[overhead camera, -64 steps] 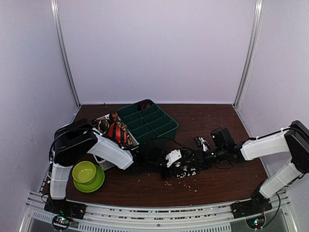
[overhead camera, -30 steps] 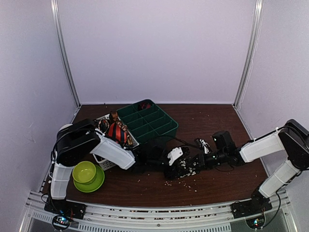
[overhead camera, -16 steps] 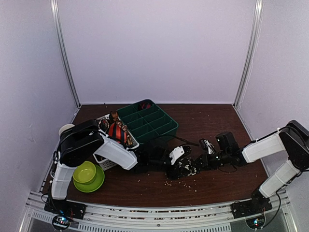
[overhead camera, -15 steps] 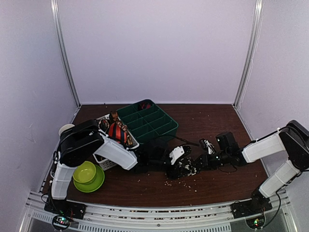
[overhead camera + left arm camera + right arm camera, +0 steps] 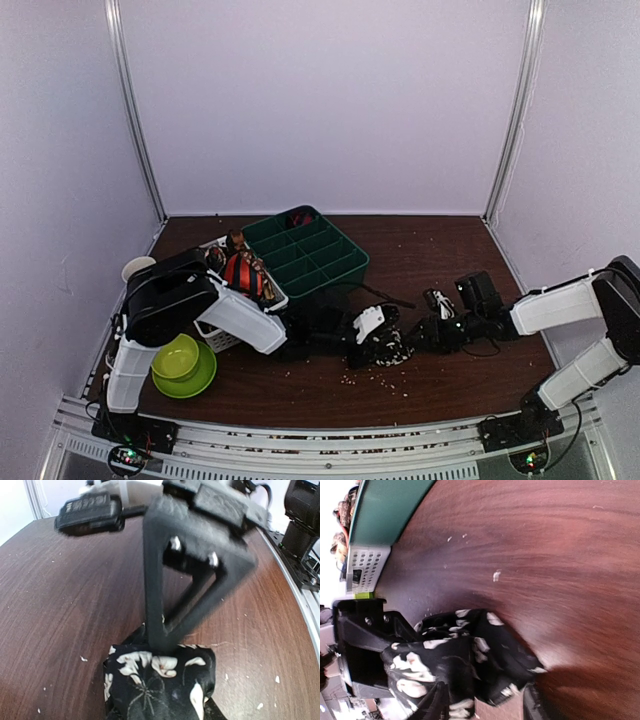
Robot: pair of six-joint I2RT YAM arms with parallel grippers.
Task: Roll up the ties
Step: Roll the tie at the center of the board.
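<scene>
1. The black tie [image 5: 388, 350], spotted with cream flowers, lies bunched in a loose lump on the brown counter [image 5: 440, 250]. It sits out from the green divided tray [image 5: 305, 250], toward the arm bases and a little right of the tray's right corner.
2. The left hand [image 5: 372, 333] is at the edge of the lump that faces the tray. In the left wrist view one of its fingers [image 5: 156, 605], a black open triangle, stands with its tip on the flowered cloth. The other finger cannot be made out, so I cannot tell whether this hand is apart or clamped.
3. The right hand [image 5: 428, 335] is just beside the lump, on the side away from the tray. Its fingers [image 5: 438, 700] stand apart. The cloth reaches up to the gap between them, but I cannot tell whether it touches them.
4. A white basket [image 5: 222, 340] sits against the tray's left side. It holds a red-and-black striped tie [image 5: 242, 272] and a brown-gold tie [image 5: 236, 242].
5. A lime bowl [image 5: 175, 352] sits on a green plate [image 5: 205, 378], well to the tray's left and nearer the bases.
6. Pale specks [image 5: 400, 385] dot the counter around the lump.
</scene>
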